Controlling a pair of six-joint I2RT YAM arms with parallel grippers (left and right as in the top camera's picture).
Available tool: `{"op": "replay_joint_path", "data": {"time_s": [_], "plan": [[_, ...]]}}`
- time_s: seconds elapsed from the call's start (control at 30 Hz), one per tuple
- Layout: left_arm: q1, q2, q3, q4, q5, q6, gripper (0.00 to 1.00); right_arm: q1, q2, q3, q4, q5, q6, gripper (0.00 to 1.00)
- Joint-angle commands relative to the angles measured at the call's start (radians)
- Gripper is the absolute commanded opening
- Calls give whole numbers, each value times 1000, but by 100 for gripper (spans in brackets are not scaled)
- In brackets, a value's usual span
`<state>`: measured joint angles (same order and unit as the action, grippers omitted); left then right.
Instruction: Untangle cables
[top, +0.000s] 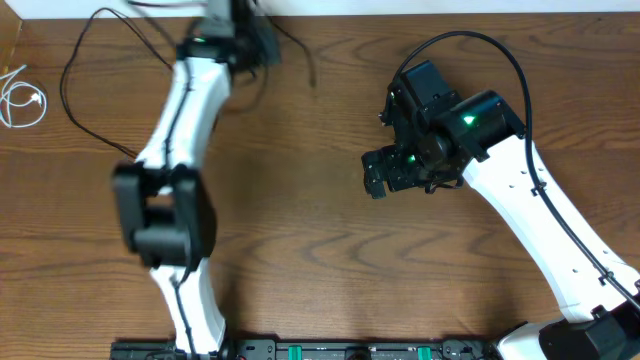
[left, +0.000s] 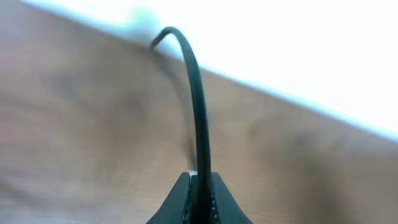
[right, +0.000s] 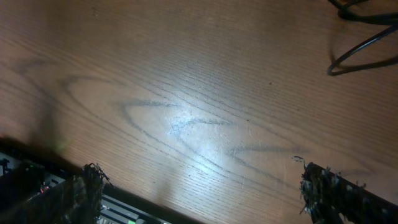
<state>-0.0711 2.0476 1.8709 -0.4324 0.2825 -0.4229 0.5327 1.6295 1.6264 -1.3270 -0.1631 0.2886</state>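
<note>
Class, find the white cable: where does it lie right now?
In the overhead view the white cable lies coiled at the table's far left edge, just left of the black cable's big loop.

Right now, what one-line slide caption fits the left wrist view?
Left gripper shut on a thin black cable arching up over the blurred wooden table.

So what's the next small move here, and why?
Probably draw the black cable toward the middle of the table: the left gripper is shut on it near the far edge, slack lies beside it, and the right gripper hangs open.
</note>
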Motion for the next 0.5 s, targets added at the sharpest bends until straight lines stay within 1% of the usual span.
{"op": "replay_joint_path", "data": {"time_s": [0.0, 0.07, 0.1, 0.2, 0.37, 0.47], "plan": [[62, -113, 38, 31, -4, -214, 7, 6, -2, -5, 0, 0, 14, 99], [105, -137, 38, 30, -4, -310, 7, 6, -2, -5, 0, 0, 14, 99], [124, -142, 38, 30, -4, -330, 8, 6, -2, -5, 0, 0, 14, 99], [194, -137, 35, 2, -30, -339, 7, 6, -2, -5, 0, 0, 14, 99], [286, -105, 17, -167, -242, -343, 7, 6, -2, -5, 0, 0, 14, 99], [351, -72, -5, -250, -299, -342, 8, 6, -2, -5, 0, 0, 14, 99]]}}
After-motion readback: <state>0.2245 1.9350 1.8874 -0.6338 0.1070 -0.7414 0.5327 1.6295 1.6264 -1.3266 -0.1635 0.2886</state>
